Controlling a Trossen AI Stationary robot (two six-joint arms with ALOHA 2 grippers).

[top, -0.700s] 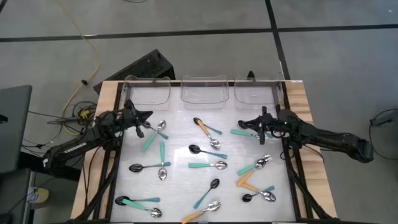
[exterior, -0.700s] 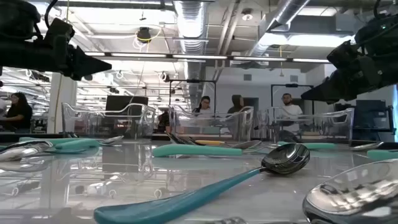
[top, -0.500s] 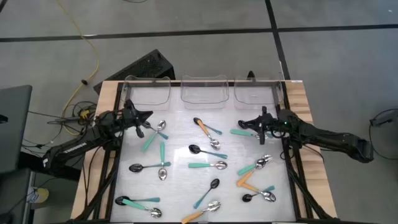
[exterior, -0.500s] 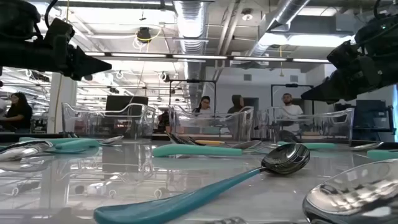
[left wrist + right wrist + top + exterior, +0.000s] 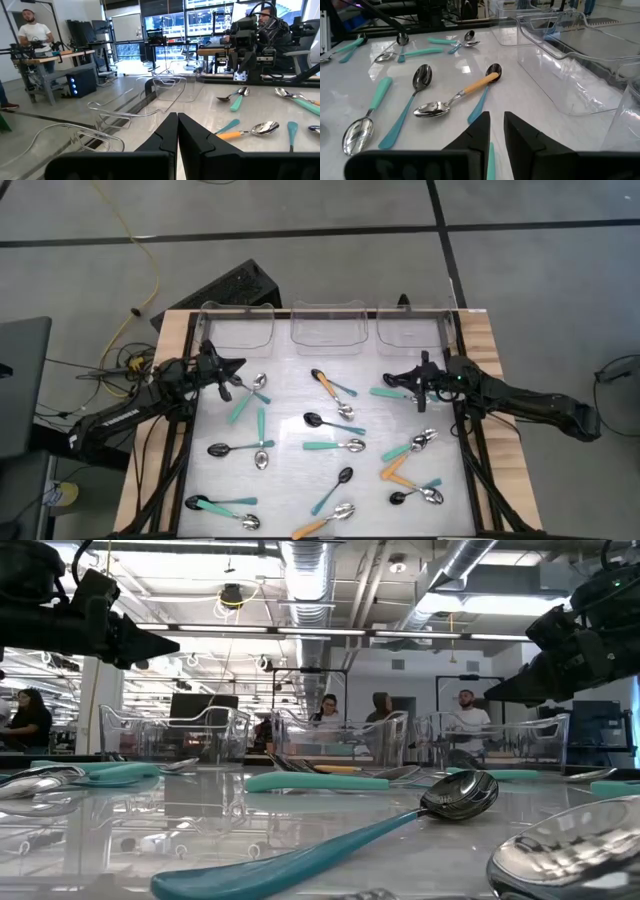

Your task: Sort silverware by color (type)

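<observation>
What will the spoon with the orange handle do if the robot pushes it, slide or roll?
The silver-bowled spoon with the slim orange plastic handle would probably slide: it lies flat on a glossy white tabletop. It looks stiff and light, and might pivot against the black-bowled teal spoon it crosses.

A pale glossy table [image 5: 290, 480] with wooden side edges. Three clear bins [image 5: 327, 326] sit in a row along its far edge. Spoons [image 5: 334, 445] with teal or orange handles lie scattered across the rest.
</observation>
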